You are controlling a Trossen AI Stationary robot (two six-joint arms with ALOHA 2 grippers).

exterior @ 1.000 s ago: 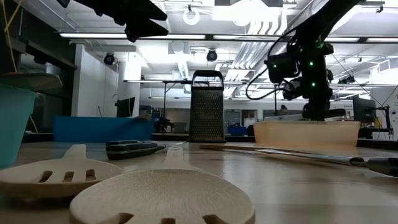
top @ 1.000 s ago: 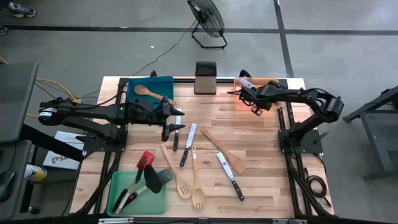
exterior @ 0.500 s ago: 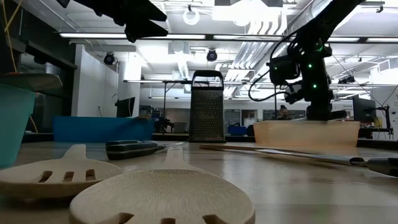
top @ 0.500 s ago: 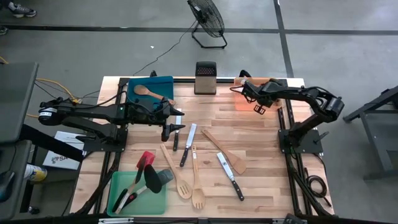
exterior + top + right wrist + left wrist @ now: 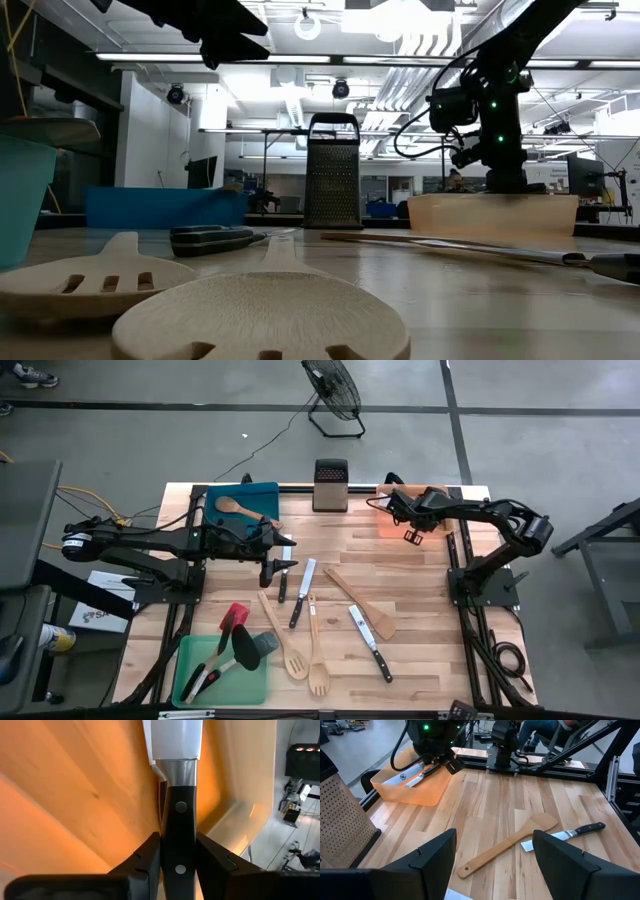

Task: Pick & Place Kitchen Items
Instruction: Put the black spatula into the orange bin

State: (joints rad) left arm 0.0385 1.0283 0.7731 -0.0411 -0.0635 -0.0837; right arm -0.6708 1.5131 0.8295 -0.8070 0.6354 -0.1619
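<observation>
My right gripper point(image 5: 402, 508) hangs over the orange tray point(image 5: 388, 525) at the far right, shut on a black-handled steel knife point(image 5: 179, 810). The knife's pale blade point(image 5: 409, 776) points down into the tray. My left gripper point(image 5: 495, 865) stands open above the table's middle left point(image 5: 280, 558), holding nothing. On the wood lie a pale wooden spatula point(image 5: 360, 600), three knives point(image 5: 302, 592) point(image 5: 370, 643) point(image 5: 284, 578) and two slotted wooden spoons point(image 5: 300, 655). A wooden spoon point(image 5: 238, 508) lies in the blue tray. My right gripper pinches the knife's black handle point(image 5: 179, 845) between its two fingers point(image 5: 145, 860), one on each narrow edge. The fingers slant down from the table's right and lie along the knife, whose blade point(image 5: 172, 737) reaches out past them. Whether the tip touches the tray floor I cannot tell.
An upright metal grater point(image 5: 330, 485) stands at the far middle, beside the orange tray. A green tray point(image 5: 255, 682) at the near left holds red, black and grey spatulas. The blue tray point(image 5: 262, 495) sits at the far left. Bare wood lies at the near right.
My right gripper has rolled its wrist and tipped over the orange tray, keeping its hold, and the knife has turned with it. Its place has hardly changed.
</observation>
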